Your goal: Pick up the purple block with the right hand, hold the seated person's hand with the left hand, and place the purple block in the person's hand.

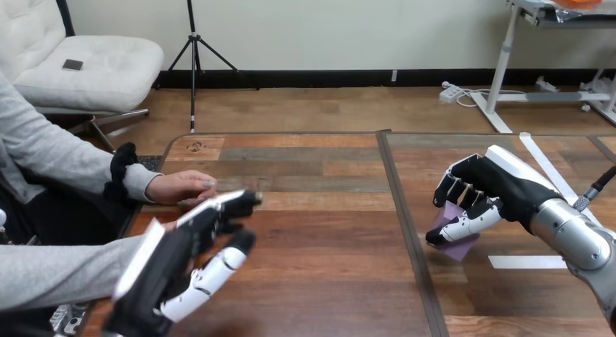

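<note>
Right hand (485, 195): fingers curled down over the purple block (462, 247), thumb closed against its near side, so the block is clamped between them.
Purple block: directly under the right palm, at the hand's 7 o'clock, on the right half of the table (327, 279). Its lower corner looks level with the wood, and I cannot tell whether it has left the surface.
Left hand (171, 268): fingers apart and nearly straight, pointing towards 2 o'clock, holding nothing.
Person's hand (181, 186): resting at the table's left edge, apparently palm down, at 12 o'clock from the left palm and just beside its fingertips, not touching them.
Nearer hand: the left, by far. The right hand and block are well apart from the person's hand.
Deciding relation: the person's hand lies at about 9 o'clock from the block, across the table's centre seam.
Judgement: the carry runs leftwards, and the left hand must first close round the person's hand, which likely needs turning palm up.
</note>
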You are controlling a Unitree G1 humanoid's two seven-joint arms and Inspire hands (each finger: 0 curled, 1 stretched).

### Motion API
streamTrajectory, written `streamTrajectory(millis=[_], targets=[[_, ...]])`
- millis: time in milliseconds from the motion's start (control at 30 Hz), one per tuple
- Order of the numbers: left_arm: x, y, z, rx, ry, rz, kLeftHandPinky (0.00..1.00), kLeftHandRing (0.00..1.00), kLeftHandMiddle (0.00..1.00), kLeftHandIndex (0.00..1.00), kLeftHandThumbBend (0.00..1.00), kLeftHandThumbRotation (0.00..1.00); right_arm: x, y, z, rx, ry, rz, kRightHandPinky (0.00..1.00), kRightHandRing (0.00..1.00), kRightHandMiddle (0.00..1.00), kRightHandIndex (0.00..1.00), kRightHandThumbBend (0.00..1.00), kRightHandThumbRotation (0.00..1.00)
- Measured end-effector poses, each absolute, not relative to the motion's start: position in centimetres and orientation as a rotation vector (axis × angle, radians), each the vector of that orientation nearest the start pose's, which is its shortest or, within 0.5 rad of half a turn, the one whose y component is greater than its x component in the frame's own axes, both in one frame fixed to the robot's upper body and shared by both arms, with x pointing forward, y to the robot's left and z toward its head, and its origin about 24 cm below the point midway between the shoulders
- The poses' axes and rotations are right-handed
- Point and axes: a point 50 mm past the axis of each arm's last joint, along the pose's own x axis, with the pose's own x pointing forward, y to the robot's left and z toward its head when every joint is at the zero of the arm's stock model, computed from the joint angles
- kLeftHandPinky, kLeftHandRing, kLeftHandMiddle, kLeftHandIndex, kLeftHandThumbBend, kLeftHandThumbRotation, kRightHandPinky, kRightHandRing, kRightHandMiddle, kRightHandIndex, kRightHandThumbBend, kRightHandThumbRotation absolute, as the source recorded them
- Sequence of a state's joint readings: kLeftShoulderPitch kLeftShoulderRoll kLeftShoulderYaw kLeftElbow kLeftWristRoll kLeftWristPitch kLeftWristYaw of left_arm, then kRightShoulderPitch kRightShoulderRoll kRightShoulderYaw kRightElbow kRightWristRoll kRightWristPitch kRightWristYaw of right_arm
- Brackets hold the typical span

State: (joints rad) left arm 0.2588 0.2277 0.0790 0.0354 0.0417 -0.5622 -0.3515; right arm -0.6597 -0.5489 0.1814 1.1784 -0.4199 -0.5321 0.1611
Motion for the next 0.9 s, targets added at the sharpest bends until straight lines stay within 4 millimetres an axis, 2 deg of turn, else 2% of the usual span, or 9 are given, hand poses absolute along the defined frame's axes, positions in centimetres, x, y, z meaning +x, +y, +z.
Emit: streamTrajectory(millis=[167, 467, 700, 900], targets=[[19.0, 20.0, 5.1, 0.433, -0.255, -0.319, 0.97, 0.89, 0.89, 0.84, 0.99, 0.62, 33.7, -25.8, 4.3, -0.958, 0.156, 0.34, 0.36, 0.39, 0.43, 0.42, 0.89, 0.0], [19.2, 20.3, 7.8, 0.586, -0.315, -0.31, 0.97, 0.92, 0.91, 0.86, 1.0, 0.54, 33.7, -25.9, 4.3, -0.963, 0.153, 0.333, 0.36, 0.39, 0.43, 0.43, 0.89, 0.0], [19.4, 20.8, 9.7, 0.72, -0.365, -0.284, 0.82, 0.89, 0.9, 0.87, 1.0, 0.48, 33.8, -25.9, 4.5, -0.964, 0.142, 0.328, 0.36, 0.39, 0.43, 0.43, 0.87, 0.0], [20.1, 21.6, 10.9, 0.852, -0.399, -0.253, 0.73, 0.87, 0.89, 0.87, 1.0, 0.49, 34.0, -25.8, 4.7, -0.966, 0.131, 0.322, 0.37, 0.39, 0.43, 0.43, 0.87, 0.0]])
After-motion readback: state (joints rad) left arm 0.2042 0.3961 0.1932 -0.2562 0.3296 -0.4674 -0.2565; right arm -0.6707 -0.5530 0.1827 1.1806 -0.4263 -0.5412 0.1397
